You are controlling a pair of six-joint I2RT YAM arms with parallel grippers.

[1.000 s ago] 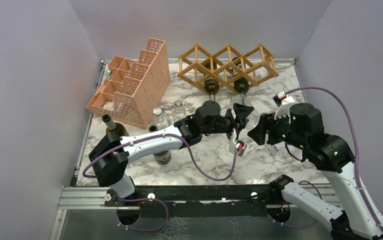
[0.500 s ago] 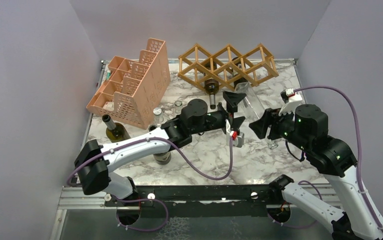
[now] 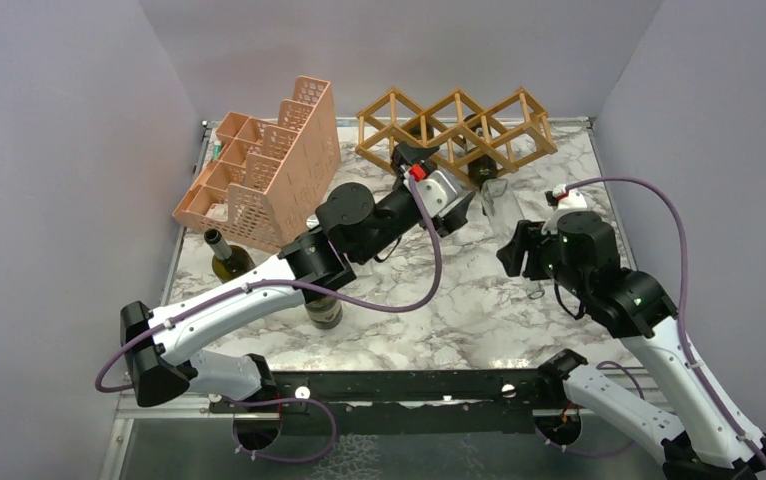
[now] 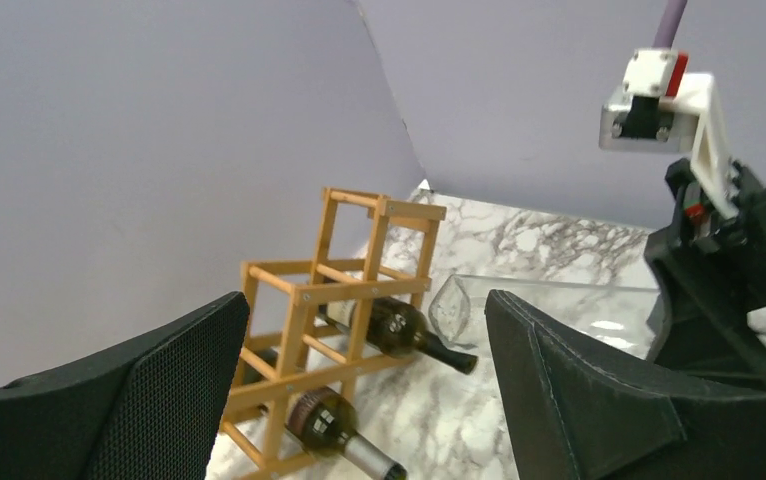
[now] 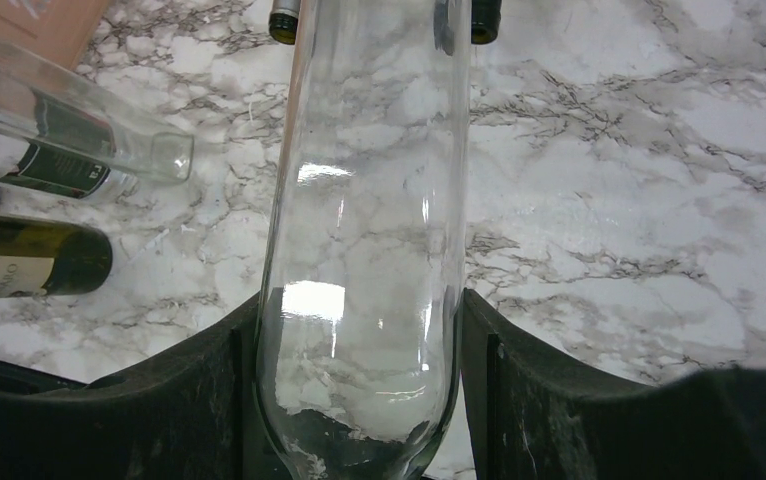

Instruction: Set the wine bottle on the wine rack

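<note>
Gripping the clear wine bottle [image 5: 369, 200] across its body, the right arm's [image 3: 619, 290] jaws are holding it just in front of the wine rack [image 3: 454, 125]. Its long axis is pointing toward the rack's openings, where two dark bottles [image 4: 399, 325] are lying. The left arm's [image 3: 259, 290] jaws are standing wide and empty, nearer the rack, beside the bottle's far end.
</note>
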